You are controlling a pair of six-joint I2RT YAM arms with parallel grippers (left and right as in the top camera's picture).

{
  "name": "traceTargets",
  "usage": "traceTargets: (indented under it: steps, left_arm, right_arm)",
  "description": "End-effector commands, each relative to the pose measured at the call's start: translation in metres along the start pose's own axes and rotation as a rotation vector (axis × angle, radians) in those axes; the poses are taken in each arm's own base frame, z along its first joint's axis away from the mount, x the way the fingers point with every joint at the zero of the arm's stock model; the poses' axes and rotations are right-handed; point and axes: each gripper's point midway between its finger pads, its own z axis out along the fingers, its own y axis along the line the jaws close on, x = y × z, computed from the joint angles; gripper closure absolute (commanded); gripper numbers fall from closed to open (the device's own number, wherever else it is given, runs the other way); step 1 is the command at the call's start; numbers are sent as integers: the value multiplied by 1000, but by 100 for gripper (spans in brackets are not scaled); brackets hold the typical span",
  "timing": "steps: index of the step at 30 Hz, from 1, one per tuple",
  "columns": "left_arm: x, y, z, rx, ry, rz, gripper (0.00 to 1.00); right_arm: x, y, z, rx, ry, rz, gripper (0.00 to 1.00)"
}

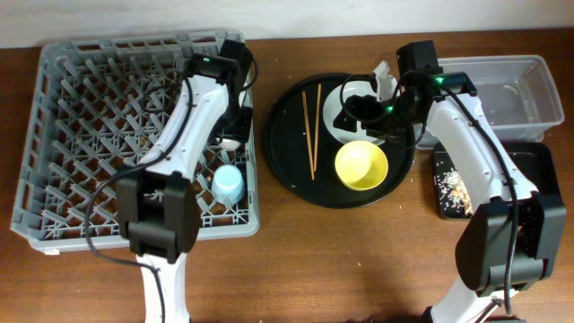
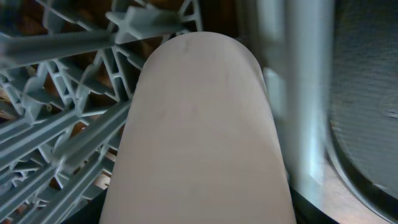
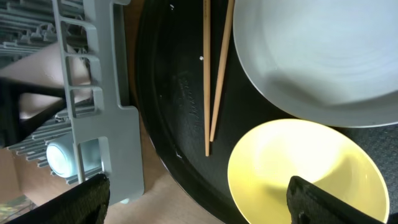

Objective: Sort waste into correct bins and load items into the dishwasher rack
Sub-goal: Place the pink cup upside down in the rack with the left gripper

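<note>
Left wrist view is showing the pink cup (image 2: pixel 199 124) filling the frame among the dishwasher rack (image 1: pixel 81 135) pegs, so loading is under way (I cannot tell whether the left claw (image 1: pixel 230 131) is gripping it). The right claw (image 3: pixel 198 202) is hovering spread open above the white plate, and I judge it needs lowering onto the rim next.

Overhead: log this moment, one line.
pink cup: at dishwasher rack, grip unseen | right gripper: open over round tray | blue cup: racked | chopsticks, yellow bowl, plate: on tray
</note>
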Motion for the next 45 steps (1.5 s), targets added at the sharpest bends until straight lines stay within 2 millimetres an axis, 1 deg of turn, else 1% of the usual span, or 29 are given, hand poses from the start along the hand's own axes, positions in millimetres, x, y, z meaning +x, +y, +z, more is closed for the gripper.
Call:
traceTargets:
  steps: [1, 3, 5, 6, 7, 8, 9, 10, 12, 15, 16, 17, 19, 20, 22, 23, 25, 27, 29, 31, 34, 35, 38, 39, 41, 42, 43, 44, 45]
  left_arm:
    - [-5, 1, 14, -10, 10, -20, 26]
    - [-11, 1, 10, -6, -14, -24, 1]
    - [-29, 2, -28, 12, -94, -71, 1]
    - [-44, -1, -72, 63, -182, -74, 1]
    - [-48, -3, -99, 83, -233, -63, 1]
    - [-50, -16, -125, 144, -286, 9, 1]
    - [-51, -41, -142, 254, -319, 75, 2]
    - [-49, -65, -146, 340, -321, 112, 2]
    - [-52, -103, -129, 377, -299, 173, 2]
    - [-60, -162, -90, 406, -256, 145, 11]
    - [-67, -174, -73, 379, -254, 102, 17]
    - [-71, -188, -53, 350, -254, 83, 17]
    - [-74, -209, -35, 362, -251, 80, 18]
    - [-79, -229, -14, 376, -254, 63, 28]
    - [-82, -238, 3, 377, -248, 35, 29]
    - [-84, -237, 19, 356, -233, -23, 30]
    - [-84, -238, 29, 351, -225, -27, 30]
    - [-86, -242, 34, 355, -228, -34, 44]
    - [-83, -243, 49, 346, -206, -39, 44]
    - [-79, -244, 67, 336, -173, -55, 56]
    - [-82, -245, 66, 341, -186, -55, 82]
    - [-83, -245, 66, 340, -190, -56, 98]
    - [-89, -239, 60, 341, -209, -35, 100]
    - [-101, -228, 40, 350, -244, -40, 100]
    - [-131, -191, -27, 379, -381, -47, 100]
    - [-138, -178, -54, 386, -444, -28, 100]
    - [-148, -150, -100, 377, -566, 26, 100]
    - [-150, -107, -142, 280, -658, 40, 100]
    - [-147, -48, -172, 81, -722, 29, 100]
  right_arm:
    - [-8, 7, -14, 7, -44, -38, 9]
    - [-7, 7, -14, 7, -43, -38, 9]
    - [-16, 15, -27, 3, -71, -50, 12]
    - [-26, 24, -55, 25, -124, -64, 12]
    - [-34, 28, -89, 82, -188, -73, 12]
    - [-36, 30, -129, 158, -259, -77, 12]
    - [-33, 28, -180, 276, -353, -69, 9]
    - [-28, 27, -201, 310, -393, -64, 2]
    - [-16, 26, -224, 317, -428, -48, 2]
    - [-2, 15, -214, 340, -343, -10, 3]
    - [1, 12, -213, 352, -331, -3, 4]
    - [6, 8, -213, 374, -311, 8, 4]
    - [11, 4, -213, 397, -294, 18, 10]
    - [11, 3, -213, 397, -293, 21, 13]
    - [12, 3, -213, 397, -292, 21, 13]
    - [12, 3, -213, 397, -290, 22, 12]
    - [13, 3, -213, 398, -288, 23, 12]
    - [13, 3, -213, 398, -287, 23, 12]
    - [15, 3, -212, 400, -278, 26, 12]
    - [15, 2, -212, 401, -277, 26, 12]
    - [15, 2, -212, 401, -277, 26, 13]
    - [15, 2, -212, 401, -277, 27, 13]
    - [18, 2, -212, 404, -269, 30, 13]
    - [18, -1, -213, 423, -270, 32, 13]
    - [18, -2, -213, 425, -269, 33, 13]
    - [18, -2, -213, 425, -269, 33, 13]
    - [18, -2, -213, 425, -269, 33, 13]
    - [18, -2, -213, 425, -269, 33, 13]
    - [18, -2, -213, 425, -269, 33, 13]
